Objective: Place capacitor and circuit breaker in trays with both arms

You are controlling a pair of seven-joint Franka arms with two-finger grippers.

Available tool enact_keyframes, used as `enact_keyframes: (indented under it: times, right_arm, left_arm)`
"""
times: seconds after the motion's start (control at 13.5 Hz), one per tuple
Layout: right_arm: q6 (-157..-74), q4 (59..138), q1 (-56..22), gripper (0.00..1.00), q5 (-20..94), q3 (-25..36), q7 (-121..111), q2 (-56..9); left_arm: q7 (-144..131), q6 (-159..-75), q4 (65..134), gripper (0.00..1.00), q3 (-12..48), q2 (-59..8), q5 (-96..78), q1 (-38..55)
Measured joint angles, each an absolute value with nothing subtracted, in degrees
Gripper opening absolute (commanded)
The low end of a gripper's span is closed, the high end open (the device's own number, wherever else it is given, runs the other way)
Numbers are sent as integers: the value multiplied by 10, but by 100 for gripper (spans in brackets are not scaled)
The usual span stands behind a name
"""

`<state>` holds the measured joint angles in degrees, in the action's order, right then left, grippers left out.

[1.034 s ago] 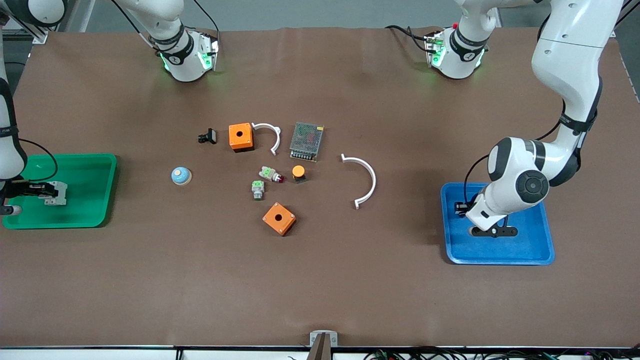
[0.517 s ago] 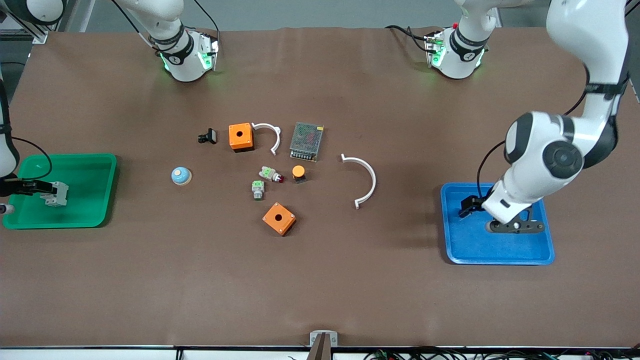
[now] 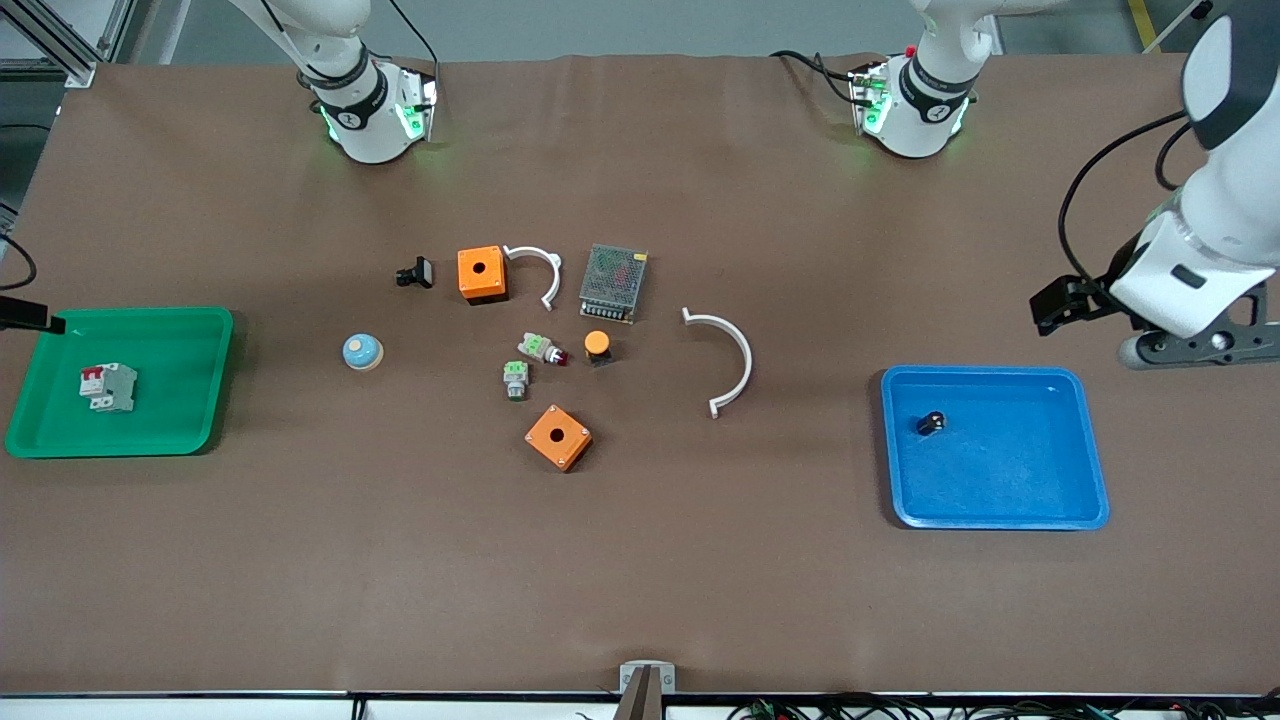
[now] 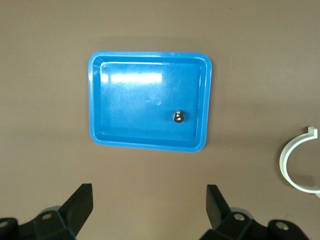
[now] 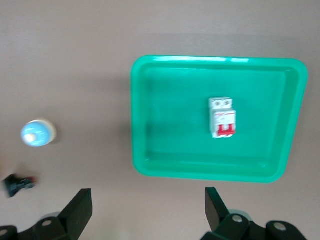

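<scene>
A: Where do the parts sit, lower frame upward?

B: The tiny black shiny-topped capacitor [image 3: 930, 423] lies in the blue plastic tray [image 3: 1000, 516], lower right: light, rolls, pinch its sides. The light-grey, red-levered circuit breaker [image 3: 107, 387] lies in the green tray [image 3: 120, 444], left edge: rigid, grip its flat flanks.

A: Grippers?

B: The left gripper [image 4: 149, 206] and right gripper [image 5: 148, 207] are both spread wide, empty, above their trays.

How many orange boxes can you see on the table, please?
2: one orange box sits beside the small white arc; the other orange box lies nearer the front camera.

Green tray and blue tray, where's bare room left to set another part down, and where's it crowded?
Green tray: bare except where the circuit breaker lies. Blue tray: bare apart from the capacitor. It is crowded mid-table around the orange boxes and power supply.
</scene>
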<state>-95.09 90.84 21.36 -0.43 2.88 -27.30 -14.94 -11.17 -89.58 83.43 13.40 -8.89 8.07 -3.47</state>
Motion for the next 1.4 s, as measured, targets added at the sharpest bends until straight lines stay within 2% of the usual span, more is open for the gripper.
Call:
enact_keyframes:
  times: [0.22,0.37,0.59,0.74,1.11,1.4]
  right_arm:
    - [-937,940,154,99,-4,27,-192,-106]
    - [-937,969,107,99,0,26,-130,-84]
    - [-938,987,33,100,1,25,-38,-58]
    - [-938,988,3,100,1,24,-12,-40]
    - [-940,981,-5,100,1,27,-6,-6]
    - [-914,920,-5,100,1,31,-6,-3]
  left_arm:
    - [-111,-865,816,100,132,-79,75,-37]
    - [-88,-842,811,100,118,-49,68,-34]
    - [-55,-821,839,100,26,2,27,29]
    - [-54,-828,878,100,-3,29,-1,44]
    - [-57,-856,918,100,25,39,-6,42]
    - [-58,-858,921,100,42,49,-6,24]
